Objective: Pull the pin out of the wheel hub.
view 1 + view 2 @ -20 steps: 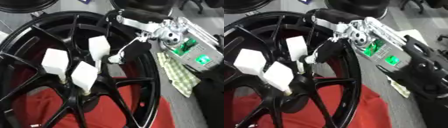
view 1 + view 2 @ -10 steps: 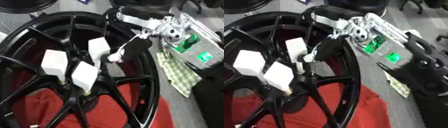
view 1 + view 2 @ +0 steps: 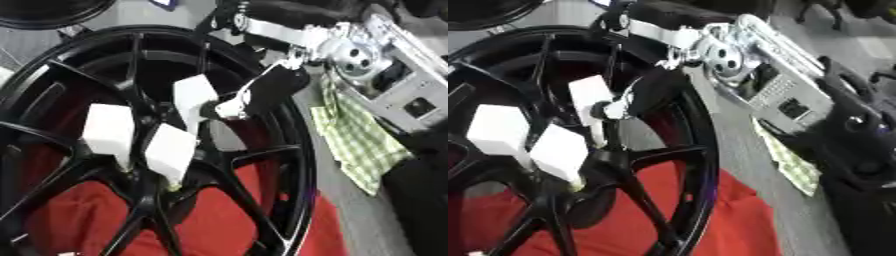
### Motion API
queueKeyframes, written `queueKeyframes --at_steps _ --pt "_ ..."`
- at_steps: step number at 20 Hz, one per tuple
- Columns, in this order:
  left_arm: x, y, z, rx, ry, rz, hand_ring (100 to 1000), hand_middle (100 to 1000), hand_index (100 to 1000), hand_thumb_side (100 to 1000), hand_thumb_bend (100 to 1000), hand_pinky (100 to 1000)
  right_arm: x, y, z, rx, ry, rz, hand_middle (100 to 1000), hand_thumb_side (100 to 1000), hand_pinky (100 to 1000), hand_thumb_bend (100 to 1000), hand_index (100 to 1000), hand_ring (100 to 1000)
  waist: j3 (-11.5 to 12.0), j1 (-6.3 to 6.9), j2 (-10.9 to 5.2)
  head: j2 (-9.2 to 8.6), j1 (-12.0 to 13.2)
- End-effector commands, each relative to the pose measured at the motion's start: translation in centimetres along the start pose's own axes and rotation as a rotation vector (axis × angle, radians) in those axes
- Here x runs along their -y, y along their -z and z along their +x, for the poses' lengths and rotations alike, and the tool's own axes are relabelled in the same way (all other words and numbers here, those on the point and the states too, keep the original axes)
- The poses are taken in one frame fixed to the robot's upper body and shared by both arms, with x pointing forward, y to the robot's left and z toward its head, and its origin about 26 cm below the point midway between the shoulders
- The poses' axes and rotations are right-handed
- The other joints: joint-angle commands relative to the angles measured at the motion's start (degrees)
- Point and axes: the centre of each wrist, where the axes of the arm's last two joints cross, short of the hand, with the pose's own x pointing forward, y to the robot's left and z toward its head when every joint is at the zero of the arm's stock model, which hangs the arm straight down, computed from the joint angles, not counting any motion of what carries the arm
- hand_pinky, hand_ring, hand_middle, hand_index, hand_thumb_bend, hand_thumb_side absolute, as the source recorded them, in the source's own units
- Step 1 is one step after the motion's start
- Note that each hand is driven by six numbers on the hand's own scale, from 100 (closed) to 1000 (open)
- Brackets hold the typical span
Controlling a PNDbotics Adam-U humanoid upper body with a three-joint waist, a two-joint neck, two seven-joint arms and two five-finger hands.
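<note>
A black spoked wheel (image 3: 302, 165) lies flat and fills the left of both views. Three white block-headed pins stand up around its hub (image 3: 153, 192): one at the left (image 3: 109, 130), one nearer me (image 3: 171, 150), and one at the right (image 3: 194, 97). My right hand (image 3: 271, 87) reaches in from the upper right over the rim. One fingertip is curled against the right side of the right pin. The pin's lower end is hidden among the spokes. My left hand shows in neither view.
A red cloth (image 3: 87, 225) lies under the wheel. A green checked cloth (image 3: 350, 140) lies on the grey surface just right of the rim, under my forearm. Another black wheel (image 3: 44, 12) sits at the top left.
My right forearm and wrist have risen a little toward the top of the view. One fingertip stays at the right pin, and the three pins have hardly moved.
</note>
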Motion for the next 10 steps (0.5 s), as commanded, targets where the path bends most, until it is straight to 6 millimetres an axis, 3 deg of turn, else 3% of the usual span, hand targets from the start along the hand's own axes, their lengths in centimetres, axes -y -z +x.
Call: queueKeyframes --at_steps 1,10 --pt "-0.16 0.21 0.9 0.028 0.007 -0.013 697 588 662 816 100 730 1.28 -0.89 0.13 0.003 -0.017 -0.009 886 387 914 509 888 965 0.0 0.23 -1.7 -0.74 -0.3" --pt "-0.17 0.22 0.91 0.027 0.005 -0.014 697 588 662 817 100 731 1.61 -0.77 -0.01 0.014 0.02 0.034 886 409 915 497 890 967 0.1 0.05 -1.64 -0.89 -0.6"
